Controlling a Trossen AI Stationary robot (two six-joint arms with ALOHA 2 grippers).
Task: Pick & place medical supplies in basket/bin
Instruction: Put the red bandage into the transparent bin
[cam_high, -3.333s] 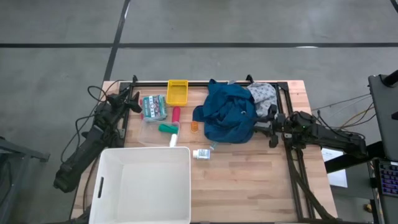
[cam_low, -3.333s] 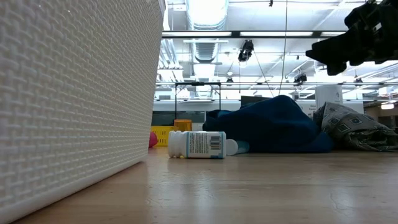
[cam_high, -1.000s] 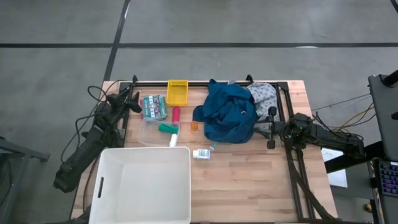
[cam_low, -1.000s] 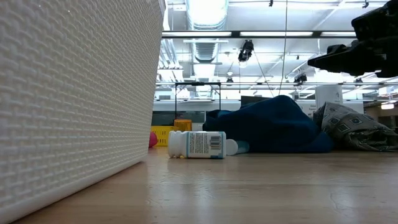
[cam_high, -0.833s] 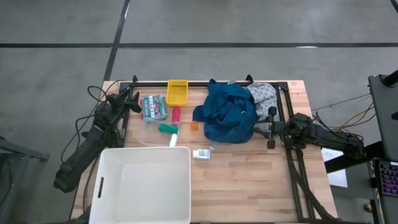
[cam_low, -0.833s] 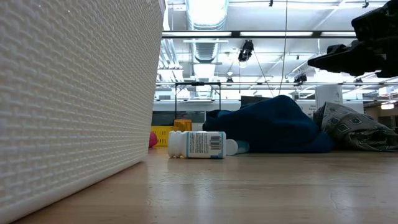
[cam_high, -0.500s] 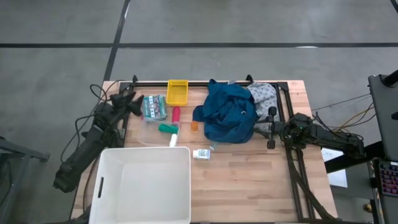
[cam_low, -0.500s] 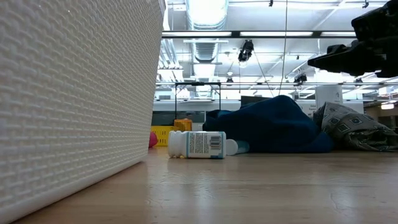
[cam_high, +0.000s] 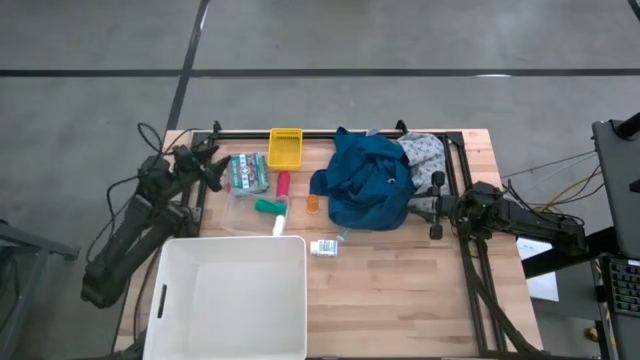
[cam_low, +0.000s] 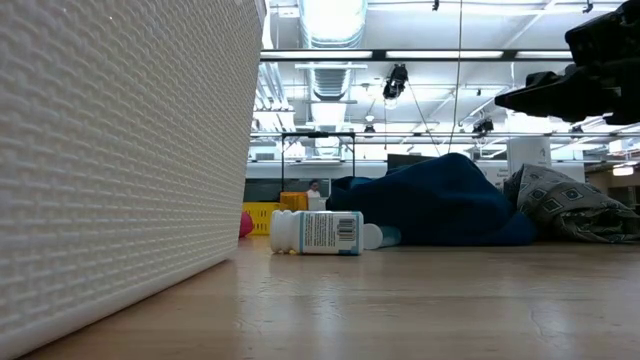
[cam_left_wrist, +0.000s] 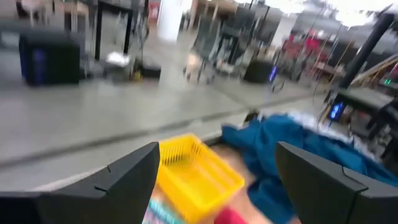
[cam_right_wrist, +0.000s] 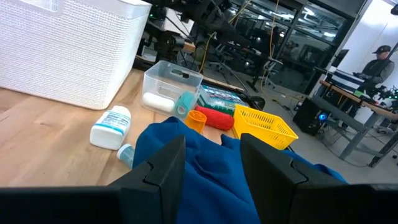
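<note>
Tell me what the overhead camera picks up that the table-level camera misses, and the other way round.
Only the high view shows the inside of the white tub, which holds nothing, the green tube, the orange bottle, and the left gripper near the table's far left corner.

Only the low view shows the room's ceiling lights and the tub's woven wall texture up close.

Both show the white bottle lying on its side, the blue garment, the grey speckled cloth, the yellow basket, and the right gripper beside the garment.
</note>
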